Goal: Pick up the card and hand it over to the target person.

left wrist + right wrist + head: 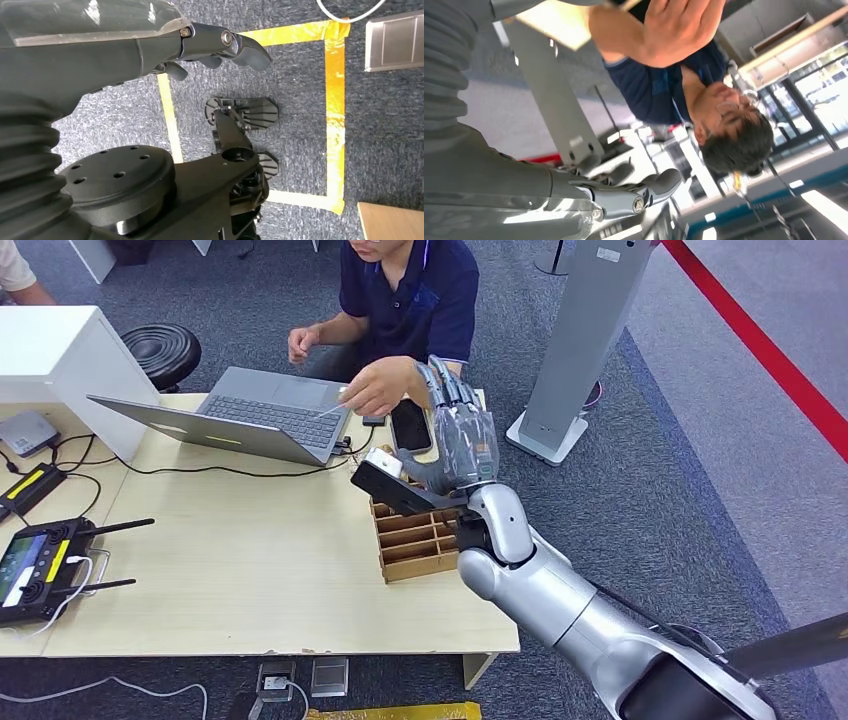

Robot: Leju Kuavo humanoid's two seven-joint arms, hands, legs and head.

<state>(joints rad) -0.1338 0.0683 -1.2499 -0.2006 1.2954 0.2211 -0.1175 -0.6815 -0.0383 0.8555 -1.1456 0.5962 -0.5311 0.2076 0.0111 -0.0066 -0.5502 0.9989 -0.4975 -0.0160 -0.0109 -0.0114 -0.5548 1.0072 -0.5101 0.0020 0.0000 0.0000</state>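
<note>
A person in a dark blue shirt sits behind the table. The person's hand pinches a thin white card, seen edge-on over the laptop's corner. My right hand is raised just right of that hand, above a wooden slotted card holder; its fingers are stretched out and apart, with nothing between them. In the right wrist view my thumb is bare and the person's hand is close in front. My left hand hangs over the carpet and holds nothing, its fingers loosely bent.
An open laptop and a black phone lie at the table's far side. A remote controller and cables sit at the left, by a white box. A grey stand rises right of the table.
</note>
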